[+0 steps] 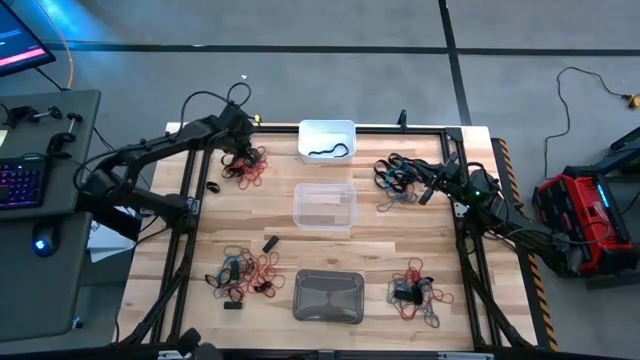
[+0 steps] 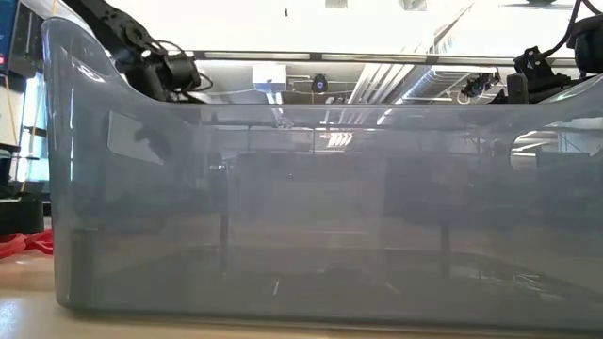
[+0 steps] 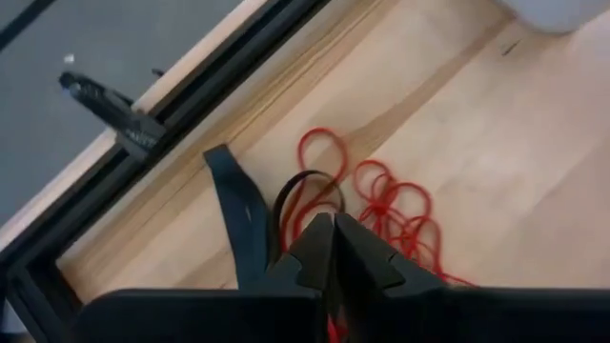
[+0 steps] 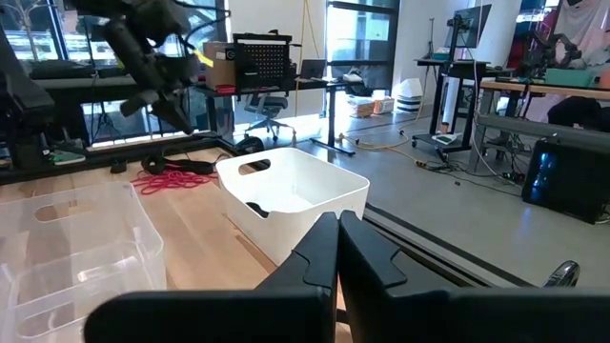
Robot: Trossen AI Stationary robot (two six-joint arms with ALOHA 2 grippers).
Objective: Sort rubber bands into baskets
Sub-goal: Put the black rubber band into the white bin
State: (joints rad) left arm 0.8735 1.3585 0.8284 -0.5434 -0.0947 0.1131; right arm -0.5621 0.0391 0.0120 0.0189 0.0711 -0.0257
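Observation:
Rubber bands lie in four tangled piles on the wooden table: far left (image 1: 247, 166), far right (image 1: 398, 178), near left (image 1: 245, 275), near right (image 1: 415, 292). The baskets stand in a row down the middle. The white one (image 1: 326, 140) is farthest and holds a black band (image 1: 328, 152). The clear one (image 1: 324, 206) is in the middle and the grey one (image 1: 328, 297) nearest. My left gripper (image 3: 334, 227) is shut and slants down over the far-left pile, with red loops (image 3: 386, 205) and a black loop (image 3: 307, 187) below its tips. My right gripper (image 4: 338, 227) is shut and level, beside the far-right pile. My left gripper's shut fingertips (image 3: 319, 238) hover above the black loop and the red bands of the far-left pile, coming slanting down from above. Whether they touch or hold a band I cannot tell, because the fingers hide that spot.
A flat black strip (image 3: 235, 205) lies below the left fingers, close to the table's black frame rail (image 3: 191, 105). In the low view the grey basket wall (image 2: 311, 217) fills the picture. A small black piece (image 1: 270, 242) lies on the bare wood between the clear basket and the near-left pile.

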